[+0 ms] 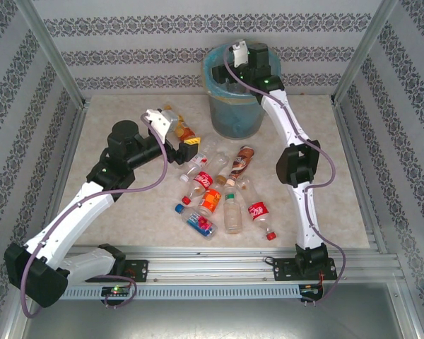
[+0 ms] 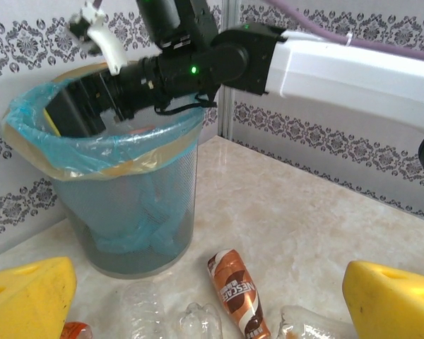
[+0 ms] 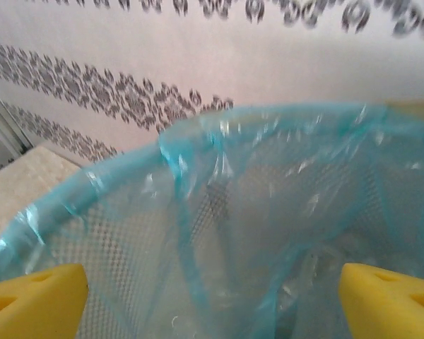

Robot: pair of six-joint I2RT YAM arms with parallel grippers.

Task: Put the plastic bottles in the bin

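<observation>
At the top centre of the overhead view, the right gripper (image 1: pixel 242 67) hangs over the bin (image 1: pixel 233 116), jaws wide apart with nothing between them. The plastic bottles (image 1: pixel 213 194) lie scattered mid-frame on the table (image 1: pixel 155 219) — the left gripper (image 1: pixel 181 129), jaws also spread, sits at their upper-left edge.

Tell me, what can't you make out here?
Bin contents: top view, right gripper covers the opening; right wrist view, crinkled bag blurs them.
Orange-labelled bottle: top view, partly hidden by left gripper.
Clear bottles: left wrist view, cut by bottom edge.
</observation>
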